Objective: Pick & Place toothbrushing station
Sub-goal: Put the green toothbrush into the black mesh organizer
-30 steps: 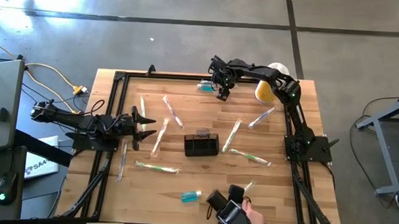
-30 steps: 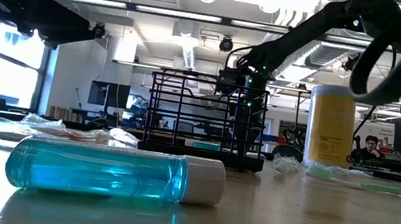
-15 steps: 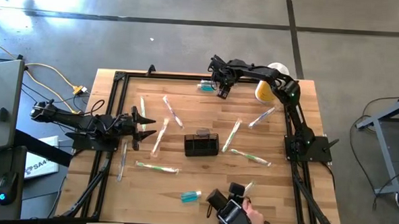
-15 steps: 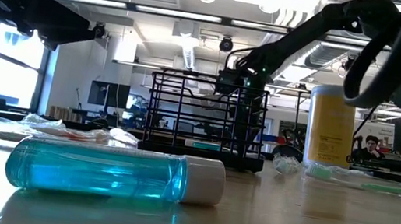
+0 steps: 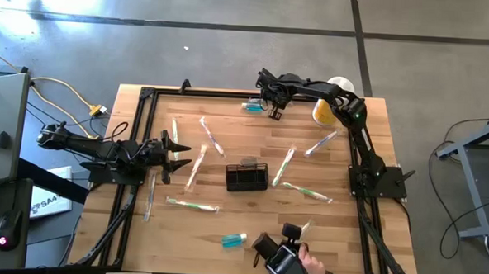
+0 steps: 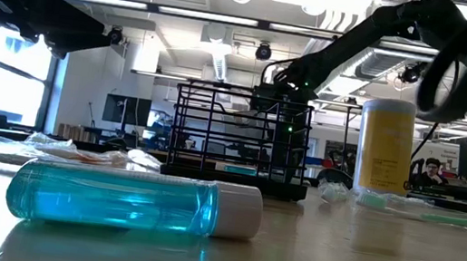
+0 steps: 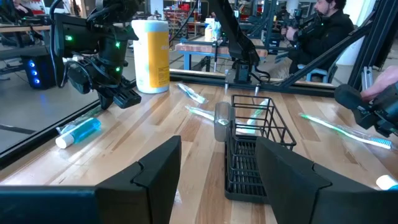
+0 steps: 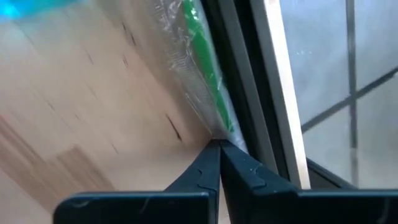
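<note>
Right gripper (image 5: 273, 112) beyond caddy (image 5: 247, 178), pinched on wrapped green toothbrush (image 8: 208, 81); left gripper (image 5: 180, 154) beside caddy, spread, empty.

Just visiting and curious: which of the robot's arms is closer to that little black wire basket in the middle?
Left. Its end effector waits just off the black wire basket on the left; the right end effector is farther away, at the table's far edge.
</note>
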{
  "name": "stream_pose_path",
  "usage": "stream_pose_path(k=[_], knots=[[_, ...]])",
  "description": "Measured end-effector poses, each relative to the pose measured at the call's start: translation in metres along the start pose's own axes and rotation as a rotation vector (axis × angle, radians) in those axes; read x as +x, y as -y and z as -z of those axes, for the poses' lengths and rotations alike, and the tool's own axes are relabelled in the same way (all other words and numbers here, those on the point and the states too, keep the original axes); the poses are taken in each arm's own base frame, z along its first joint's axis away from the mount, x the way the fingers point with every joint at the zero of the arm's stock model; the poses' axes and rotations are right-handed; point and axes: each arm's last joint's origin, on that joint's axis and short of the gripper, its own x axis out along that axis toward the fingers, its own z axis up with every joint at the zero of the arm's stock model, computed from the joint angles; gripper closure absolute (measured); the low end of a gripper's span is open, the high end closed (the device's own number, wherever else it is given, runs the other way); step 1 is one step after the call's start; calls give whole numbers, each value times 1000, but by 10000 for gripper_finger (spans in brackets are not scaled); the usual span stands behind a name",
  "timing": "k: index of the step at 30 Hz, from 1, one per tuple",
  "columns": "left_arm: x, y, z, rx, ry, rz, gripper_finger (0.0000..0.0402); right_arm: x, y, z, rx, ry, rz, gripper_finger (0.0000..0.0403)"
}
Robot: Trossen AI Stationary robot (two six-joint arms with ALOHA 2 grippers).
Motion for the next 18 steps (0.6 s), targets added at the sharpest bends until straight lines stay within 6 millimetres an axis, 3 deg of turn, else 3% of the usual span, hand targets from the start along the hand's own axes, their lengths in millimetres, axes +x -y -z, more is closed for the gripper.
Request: stream_pose_path(k=[18], knots=[[0,0,1,1,-8,-1,199,-20,-46,4,-126,-139,16,400]])
